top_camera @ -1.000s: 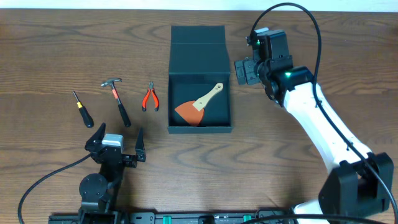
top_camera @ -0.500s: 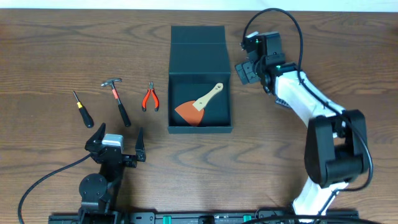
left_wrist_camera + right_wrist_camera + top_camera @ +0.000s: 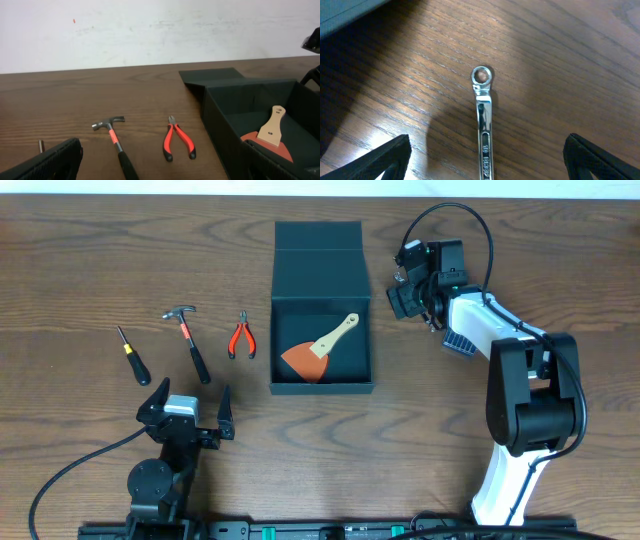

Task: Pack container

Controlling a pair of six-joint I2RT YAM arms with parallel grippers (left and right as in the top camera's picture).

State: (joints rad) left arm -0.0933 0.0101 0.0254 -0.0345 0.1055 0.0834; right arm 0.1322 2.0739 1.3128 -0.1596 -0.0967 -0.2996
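Lying just beside right jaws: wrench

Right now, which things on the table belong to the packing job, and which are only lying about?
For the job: box, scraper inside it, wrench; probably also hammer, pliers, screwdriver, left of the box.
Just lying about: only the robot's black cable.

Dark teal-black rectangular cardboard container (image 3: 320, 388), upright and open, its hinged flap lid (image 3: 317, 236) back on the far side.
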